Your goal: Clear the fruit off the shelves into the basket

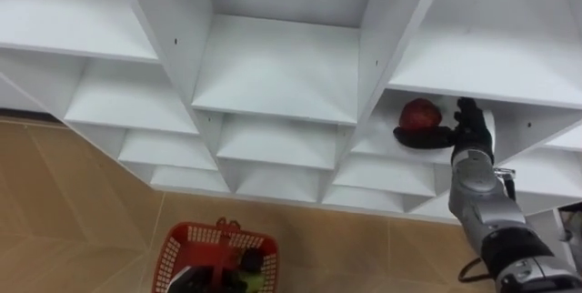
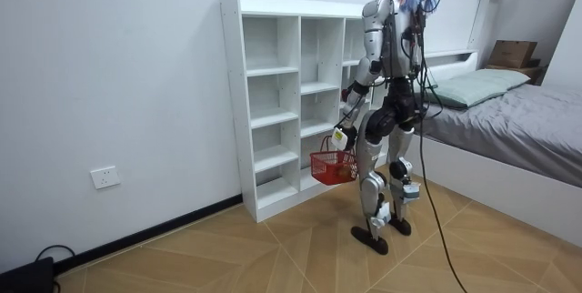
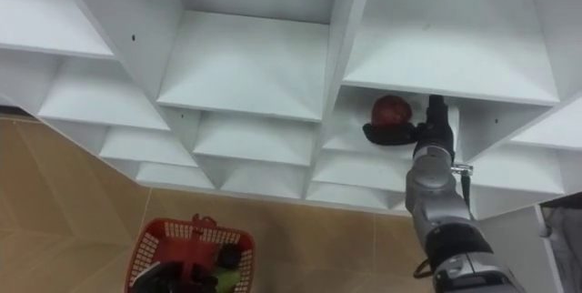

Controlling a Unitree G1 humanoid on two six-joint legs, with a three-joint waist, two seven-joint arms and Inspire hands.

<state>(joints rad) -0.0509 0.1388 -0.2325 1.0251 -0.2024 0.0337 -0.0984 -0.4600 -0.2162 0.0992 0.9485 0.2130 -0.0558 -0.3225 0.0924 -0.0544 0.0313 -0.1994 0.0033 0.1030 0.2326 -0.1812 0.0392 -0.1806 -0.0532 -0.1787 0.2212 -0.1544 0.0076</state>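
A red fruit (image 1: pixel 420 113) on the shelf (image 1: pixel 273 75) is beside the open right hand (image 1: pixel 470 127), a red basket (image 1: pixel 177 238) gripped in the left hand (image 2: pixel 338 136).

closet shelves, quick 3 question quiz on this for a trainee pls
1. True or false: the red fruit lies in the red basket.
2. Which hand is up at the fruit inside the closet? A) left hand B) right hand
3. Fill in: in the room view the basket hangs at the robot's ___ hand, low in front of the closet.

Key:
1. False: the fruit sits in a shelf compartment.
2. B.
3. Left: the left hand carries it.
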